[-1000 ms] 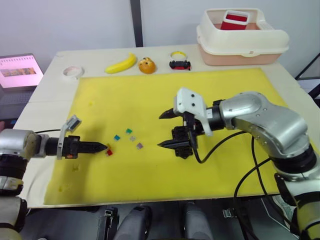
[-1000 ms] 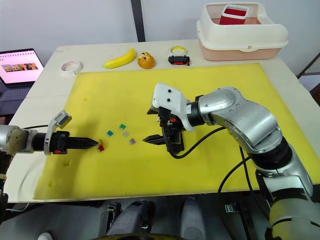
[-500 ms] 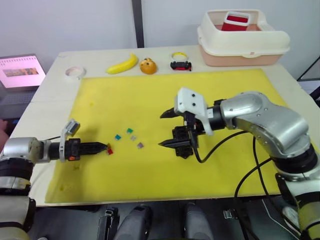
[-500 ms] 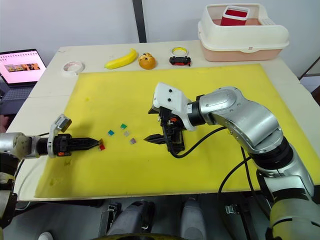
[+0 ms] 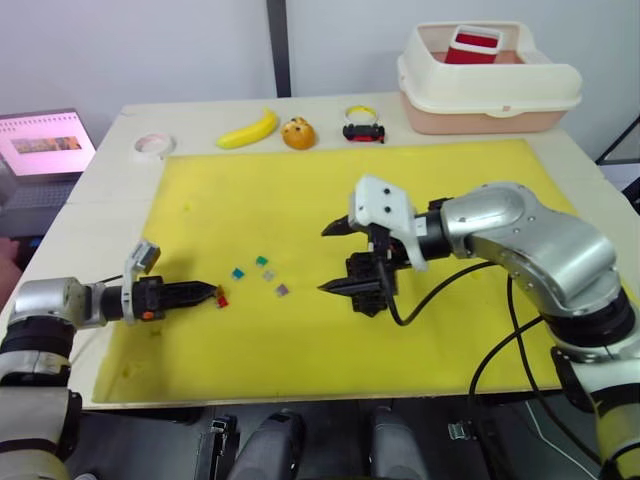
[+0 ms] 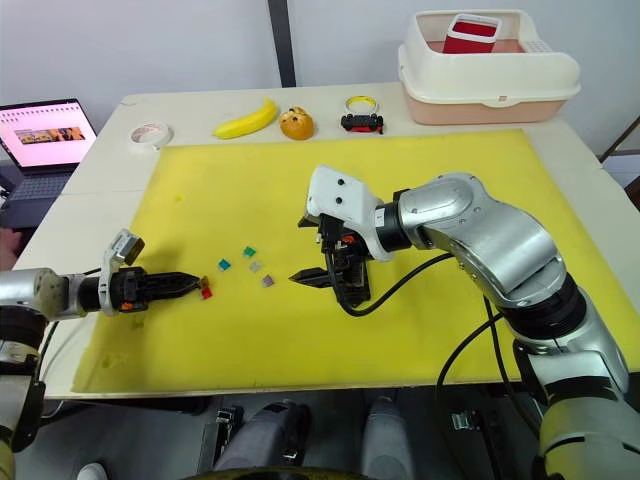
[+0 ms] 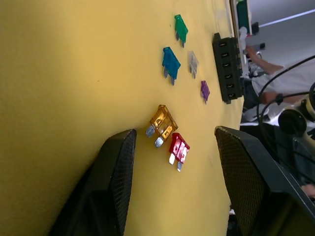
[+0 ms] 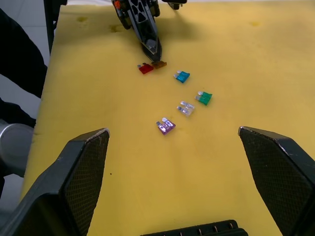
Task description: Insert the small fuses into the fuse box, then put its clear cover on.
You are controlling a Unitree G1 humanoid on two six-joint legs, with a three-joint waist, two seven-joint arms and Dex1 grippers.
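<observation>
The black slotted plastic fuse box [image 6: 347, 277] sat partly hidden behind the spread right pincer [image 6: 308, 248]. At 9 o'clock, the spread left pincer [image 7: 172, 162] flanked the tiny orange [image 7: 162, 124] and red plastic fuses [image 7: 178, 148].

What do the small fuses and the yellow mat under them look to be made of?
Small fuses: translucent coloured plastic bodies, light passing through, with two bare silvery blades, likely metal. Yellow mat: matte and stained, without glare, probably foam or felt; the pictures leave that open.
</observation>
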